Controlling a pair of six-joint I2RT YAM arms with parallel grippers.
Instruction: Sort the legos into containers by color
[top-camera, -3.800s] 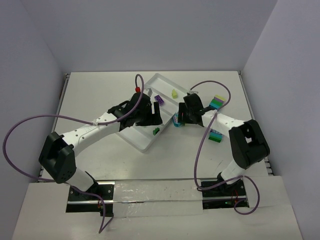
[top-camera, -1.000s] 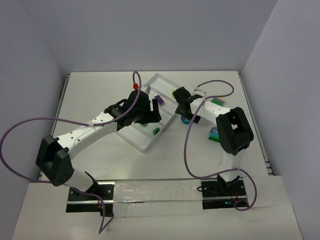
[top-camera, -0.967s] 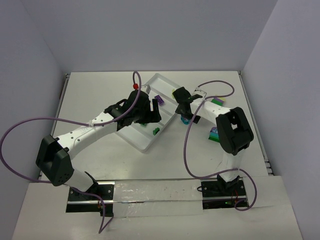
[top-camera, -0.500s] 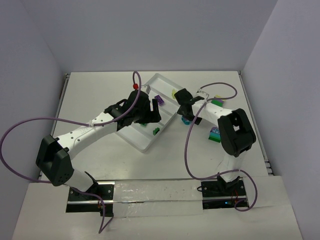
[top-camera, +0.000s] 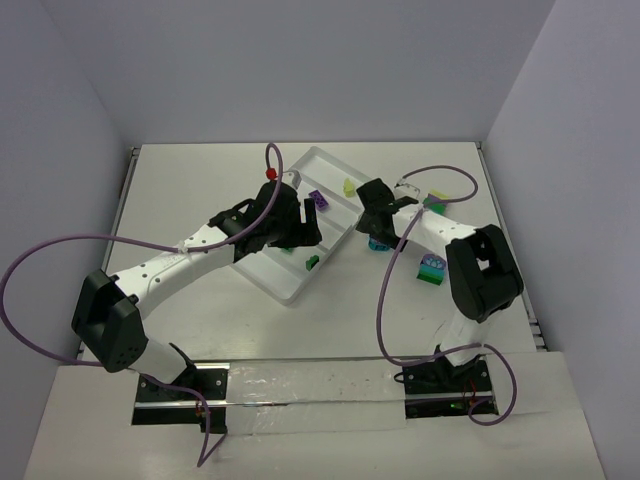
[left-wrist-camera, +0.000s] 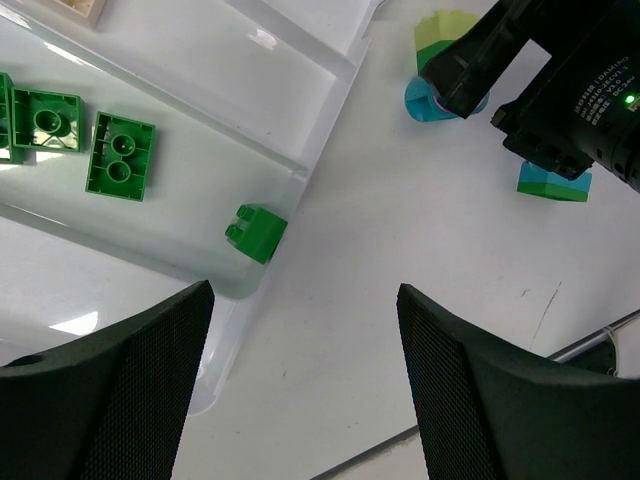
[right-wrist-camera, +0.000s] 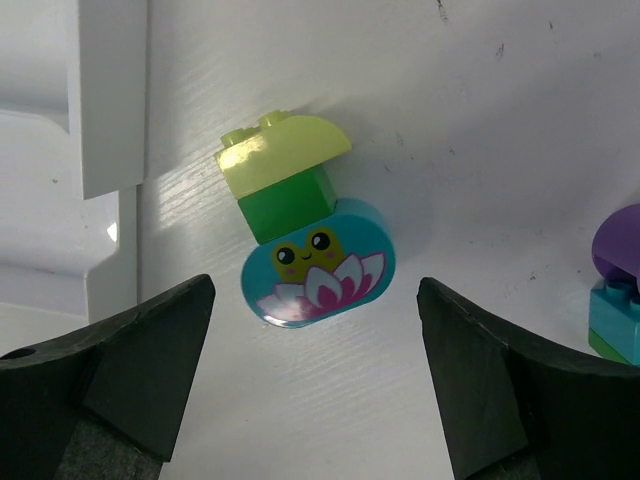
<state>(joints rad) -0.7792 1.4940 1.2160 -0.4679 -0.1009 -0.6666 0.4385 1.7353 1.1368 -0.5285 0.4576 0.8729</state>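
The clear tray (top-camera: 283, 283) lies slantwise mid-table. Its containers hold a purple lego (top-camera: 319, 200), a yellow-green one (top-camera: 349, 187) and green legos (left-wrist-camera: 121, 157), one small green brick (left-wrist-camera: 257, 232) at the compartment's end. My left gripper (left-wrist-camera: 305, 290) hangs open over the tray's middle, nothing between its fingers. My right gripper (right-wrist-camera: 315, 300) is open above a clump (right-wrist-camera: 320, 262) lying on the table beside the tray: teal frog brick, green brick, yellow-green cap. It touches nothing.
Two more multi-colour clumps sit on the table right of the tray, one nearer (top-camera: 432, 268) and one farther back (top-camera: 436, 203). A purple-and-teal piece (right-wrist-camera: 618, 290) shows at the right wrist view's edge. The tray wall (right-wrist-camera: 110, 100) is just left of the frog clump.
My right gripper has turned and moved a little toward the right, still above the frog clump. The left arm has stayed still.
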